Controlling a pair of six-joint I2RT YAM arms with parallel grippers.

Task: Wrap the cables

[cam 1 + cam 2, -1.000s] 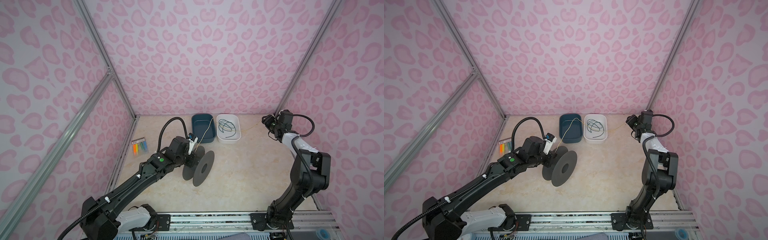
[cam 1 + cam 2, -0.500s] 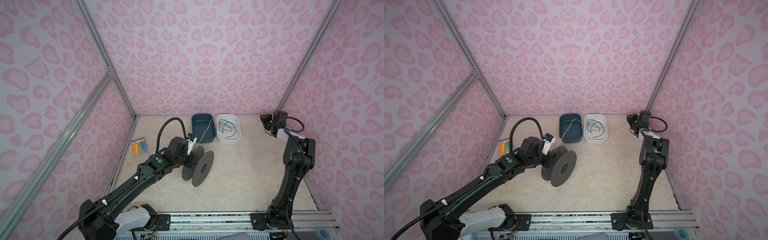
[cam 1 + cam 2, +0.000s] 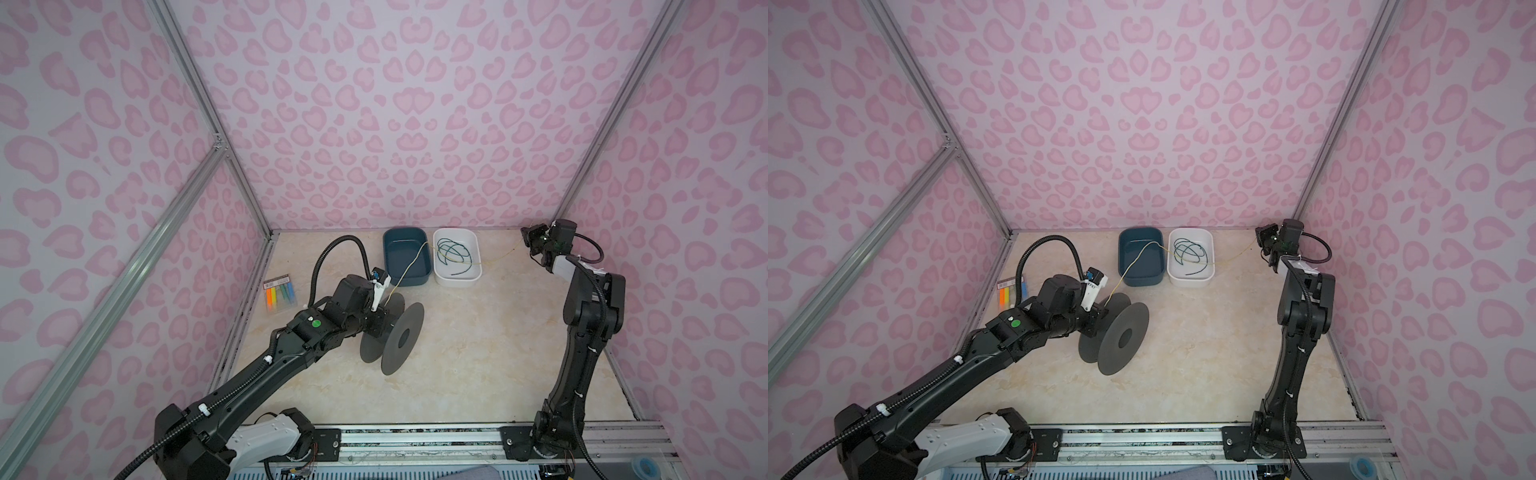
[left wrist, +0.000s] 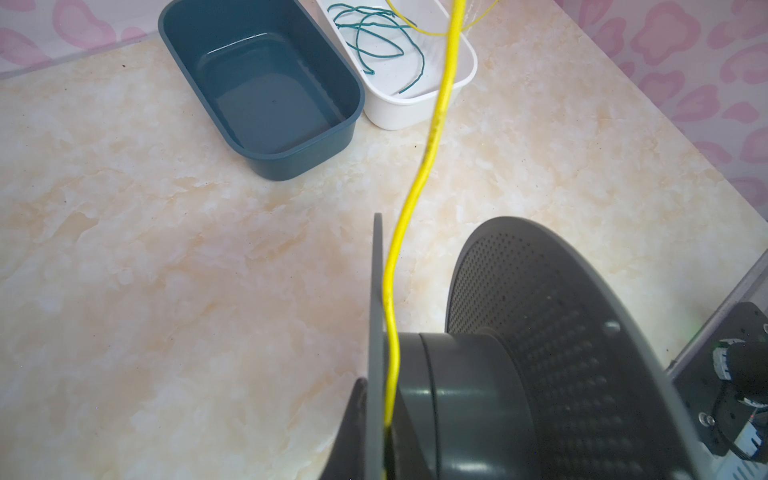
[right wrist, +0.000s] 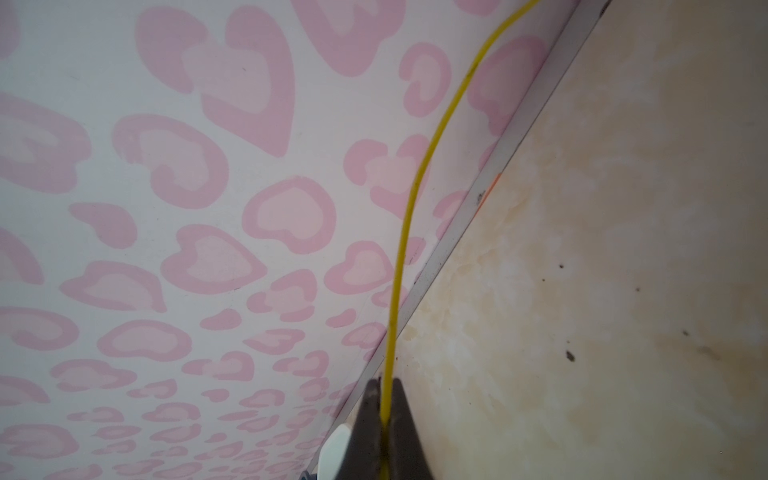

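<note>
Reel (image 3: 402, 338) centre of bench (image 3: 478, 353). Behind it, left tub (image 3: 405, 282) beside right tub (image 3: 457, 280). Wire (image 4: 441, 109) runs from reel over both tubs to right claw (image 5: 385, 390), back-right corner. Marker pack (image 3: 280, 294) far left.

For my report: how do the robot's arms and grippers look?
Both arms are black. The left arm has a black ribbed hose, a round green sticker and a white base cover. The right arm has a white wrist piece; the right gripper has dark, tapered fingers.

The pale marbled worktop (image 3: 478, 332) carries a dark blue tub (image 3: 405, 283) just beside a white tub (image 3: 457, 280), and a packet of coloured sticks (image 3: 280, 293) well apart.
</note>
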